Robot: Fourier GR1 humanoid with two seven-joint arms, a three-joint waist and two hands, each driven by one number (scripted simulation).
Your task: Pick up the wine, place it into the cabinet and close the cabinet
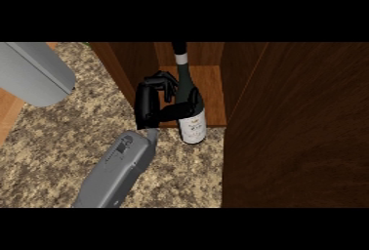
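The brown wooden cabinet (288, 122) stands open on the speckled tabletop (57, 161). My dark glass wine bottle with the white label (190, 105) leans at its front edge — neck inside, base on the tabletop. My left hand (153, 105) has its fingers (166, 80) curled round it.

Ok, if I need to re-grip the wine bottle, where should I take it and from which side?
Take the wine bottle round its wide body, just above the label, coming from its left. The neck is narrow and already over the cabinet floor, and the open cabinet door stands close on the bottle's right. The left hand curls round the body from that left side.
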